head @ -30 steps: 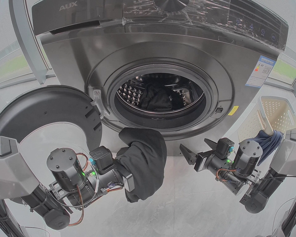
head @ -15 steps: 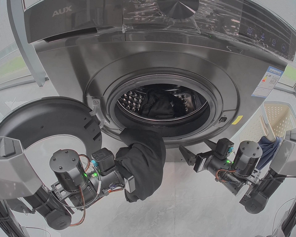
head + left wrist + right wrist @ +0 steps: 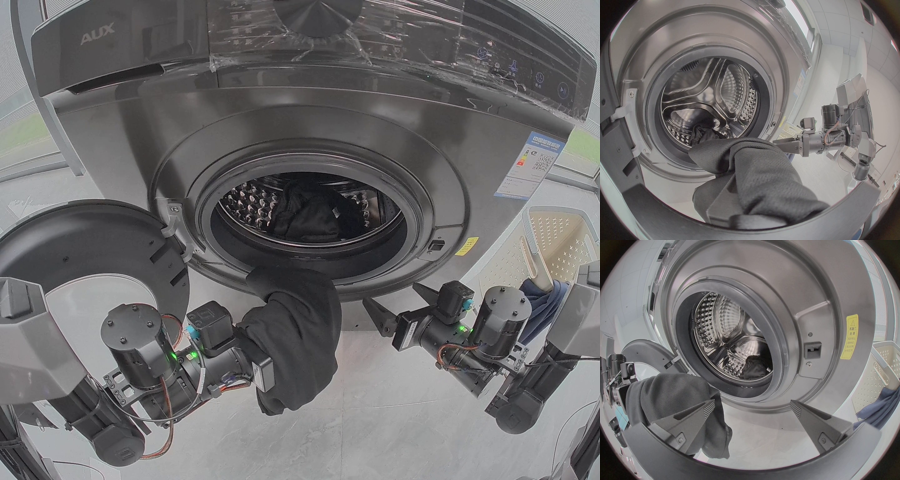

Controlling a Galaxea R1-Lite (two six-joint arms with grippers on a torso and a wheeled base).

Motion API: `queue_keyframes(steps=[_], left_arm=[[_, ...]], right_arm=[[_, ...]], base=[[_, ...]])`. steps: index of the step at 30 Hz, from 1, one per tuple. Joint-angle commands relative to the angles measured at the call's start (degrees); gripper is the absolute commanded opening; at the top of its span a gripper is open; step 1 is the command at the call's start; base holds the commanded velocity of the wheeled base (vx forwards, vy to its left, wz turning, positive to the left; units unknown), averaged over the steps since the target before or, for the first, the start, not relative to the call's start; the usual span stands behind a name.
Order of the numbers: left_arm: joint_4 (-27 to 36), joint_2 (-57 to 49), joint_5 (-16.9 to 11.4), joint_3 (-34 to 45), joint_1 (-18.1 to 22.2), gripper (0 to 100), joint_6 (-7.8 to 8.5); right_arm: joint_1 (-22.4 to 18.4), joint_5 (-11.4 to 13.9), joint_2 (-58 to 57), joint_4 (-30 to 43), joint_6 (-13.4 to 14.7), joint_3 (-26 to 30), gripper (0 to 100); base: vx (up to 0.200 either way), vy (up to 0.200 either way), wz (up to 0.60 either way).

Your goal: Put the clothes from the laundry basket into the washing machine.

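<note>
The washing machine [image 3: 300, 119] stands with its door [image 3: 87, 244] swung open to the left. A black garment [image 3: 309, 215] lies inside the drum [image 3: 703, 93]. My left gripper [image 3: 269, 337] is shut on another black garment [image 3: 300, 331], which drapes over its fingers and hides them. Its top fold sits just under the lower rim of the opening. My right gripper [image 3: 400, 303] hangs open and empty below the opening's right side, apart from the cloth. The cream laundry basket [image 3: 556, 237] stands at the far right with blue cloth [image 3: 544, 300] hanging in it.
The open door takes up the space left of my left arm. A door latch [image 3: 812, 351] and a yellow sticker [image 3: 850, 337] sit right of the opening. Pale tiled floor [image 3: 387, 425] lies between the arms, in front of the machine.
The head view has shifted and the machine now looms nearer. The held black garment sits closer under the opening's lower rim. The right arm keeps the same pose.
</note>
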Motion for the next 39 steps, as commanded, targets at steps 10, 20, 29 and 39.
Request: queue_keyframes(steps=[10,20,29,39], left_arm=[[-0.04,0.73,0.1,-0.72,0.3,0,-0.05],[-0.04,5.04,0.71,-9.24,-0.4,0,-1.28],[0.05,15.41,2.73,-23.92,1.36,0,-1.81],[1.02,23.23,3.09,-35.88,3.29,0,-4.44]], right_arm=[[1.3,0.56,0.0,-0.03,-0.01,1.24,100],[7.46,2.23,-2.2,-0.03,-1.15,12.41,100],[10.44,2.4,-4.04,-0.03,-2.2,16.89,100],[10.97,2.23,-4.04,0.05,-2.2,18.03,100]], base=[[0.12,0.0,0.0],[0.0,0.0,0.0],[0.0,0.0,0.0],[0.0,0.0,0.0]])
